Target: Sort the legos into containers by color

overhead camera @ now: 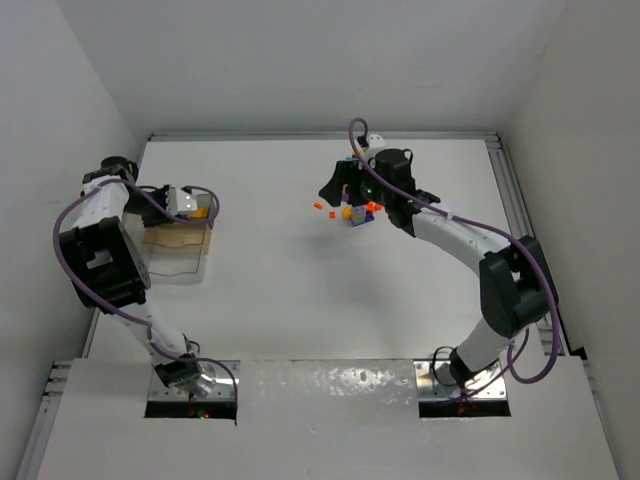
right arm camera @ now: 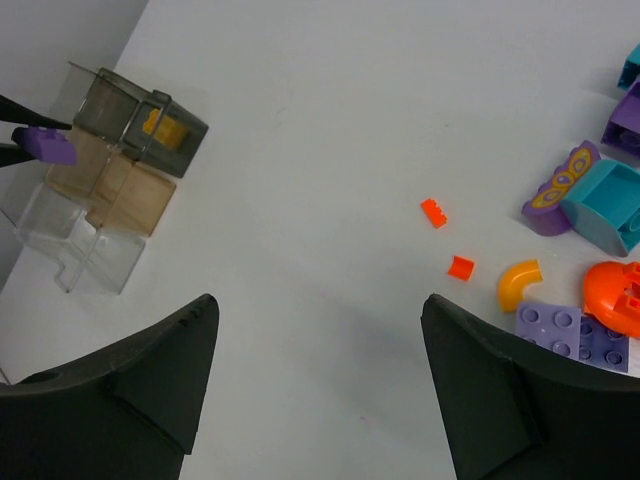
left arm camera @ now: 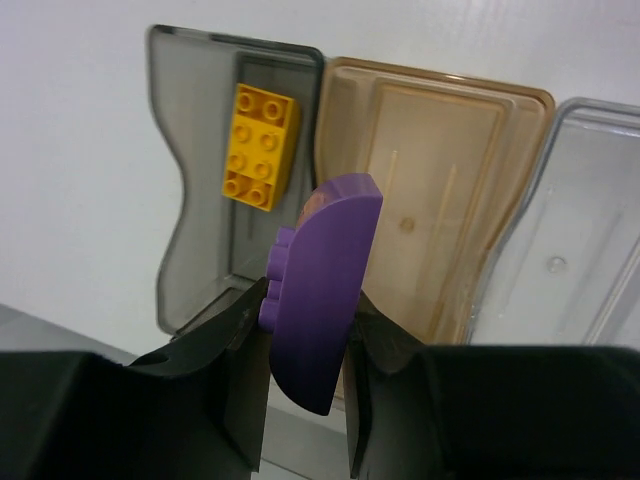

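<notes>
Tray (overhead camera: pixel 180 262) of three containers is my reference point, and it lies on the white table (overhead camera: pixel 280 300) at the left side. In the left wrist view I see its grey compartment (left arm camera: pixel 172 210), its tan compartment (left arm camera: pixel 440 92) in the middle and its clear compartment (left arm camera: pixel 600 108), side by side and touching.

The left gripper (left arm camera: pixel 310 312) is closed narrowly on a purple brick (left arm camera: pixel 325 270) with a rounded edge. Both fingers press on its flat sides and the brick stands upright between them. It hangs above the tray, in front of the wall between the grey and tan compartments. I cannot tell which of these two it is over. One yellow brick (left arm camera: pixel 262 145) lies flat inside the grey compartment. I see no brick in the tan and clear compartments.

The right gripper (right arm camera: pixel 318 300) is well apart from the tray, to its right. Its fingers are spread wide and nothing is between them.

Below it lie the loose legos (overhead camera: pixel 355 212), also well apart from the tray:
- Two small orange pieces (right arm camera: pixel 434 212) are the nearest to the tray.
- Farther from the tray is a curved yellow-orange piece (right arm camera: pixel 518 283).
- Beside that is a lilac plate (right arm camera: pixel 572 333) that touches a rounded orange piece (right arm camera: pixel 615 295).
- A teal brick (right arm camera: pixel 605 200) leans against a purple piece with a yellow pattern (right arm camera: pixel 558 190).

More purple and teal bricks are cut by the picture edge, so I cannot describe them.
</notes>
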You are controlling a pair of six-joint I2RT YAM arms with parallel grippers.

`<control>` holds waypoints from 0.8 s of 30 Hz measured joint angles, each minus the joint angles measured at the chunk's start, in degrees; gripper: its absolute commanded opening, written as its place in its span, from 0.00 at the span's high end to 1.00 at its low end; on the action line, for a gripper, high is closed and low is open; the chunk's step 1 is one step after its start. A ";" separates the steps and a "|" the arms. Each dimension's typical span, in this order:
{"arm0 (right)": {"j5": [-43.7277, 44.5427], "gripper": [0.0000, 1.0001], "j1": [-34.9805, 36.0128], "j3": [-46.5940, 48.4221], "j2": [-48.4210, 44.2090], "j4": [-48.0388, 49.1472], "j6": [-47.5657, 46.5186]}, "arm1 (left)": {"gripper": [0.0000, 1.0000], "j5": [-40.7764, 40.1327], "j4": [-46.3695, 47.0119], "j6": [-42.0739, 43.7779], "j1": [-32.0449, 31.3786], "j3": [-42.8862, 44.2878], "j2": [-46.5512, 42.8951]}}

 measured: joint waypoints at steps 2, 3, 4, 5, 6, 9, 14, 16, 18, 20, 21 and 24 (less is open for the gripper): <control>0.00 0.20 0.00 -0.31 0.00 -0.42 -0.11 | 1.00 -1.16 -1.01 1.33 -0.09 0.00 1.07; 0.00 0.20 0.00 -0.46 0.00 -0.66 -0.15 | 0.99 -1.68 -1.42 1.86 -0.09 0.00 1.62; 0.02 0.20 0.00 -0.57 0.00 -0.79 -0.15 | 0.96 -2.14 -1.77 2.19 -0.13 0.00 2.16; 0.00 0.20 0.00 -0.63 0.00 -0.92 -0.17 | 0.93 -2.49 -2.08 2.49 -0.31 0.00 2.73; 0.02 0.20 0.00 -0.66 0.00 -1.05 -0.15 | 0.85 -2.80 -2.27 2.73 -0.31 -0.02 3.21; 0.02 0.21 0.00 -0.70 0.00 -1.11 -0.09 | 0.72 -3.39 -2.10 3.30 -0.31 -0.83 3.69; 0.00 0.21 0.00 -0.70 0.00 -1.16 -0.04 | 0.53 -3.52 -0.28 3.80 -0.31 -1.68 4.15; -0.04 0.21 0.00 -0.70 0.00 -1.36 -0.07 | 0.49 -3.39 0.74 3.87 -0.33 -1.64 4.55; -0.07 0.21 0.00 -0.70 0.00 -1.84 -0.13 | 0.45 -3.39 0.96 3.96 -0.33 -1.36 4.92; -0.09 0.21 0.00 -0.70 0.00 -2.21 -0.33 | 0.44 -3.67 0.81 3.93 -0.33 -1.16 5.07; -0.09 0.21 0.00 -0.70 0.00 -2.38 -0.52 | 0.44 -3.78 0.63 3.93 -0.33 -1.16 5.07; 0.00 0.21 0.00 -0.66 0.00 -2.99 -1.25 | 0.44 -3.78 0.20 3.93 -0.33 -1.03 5.07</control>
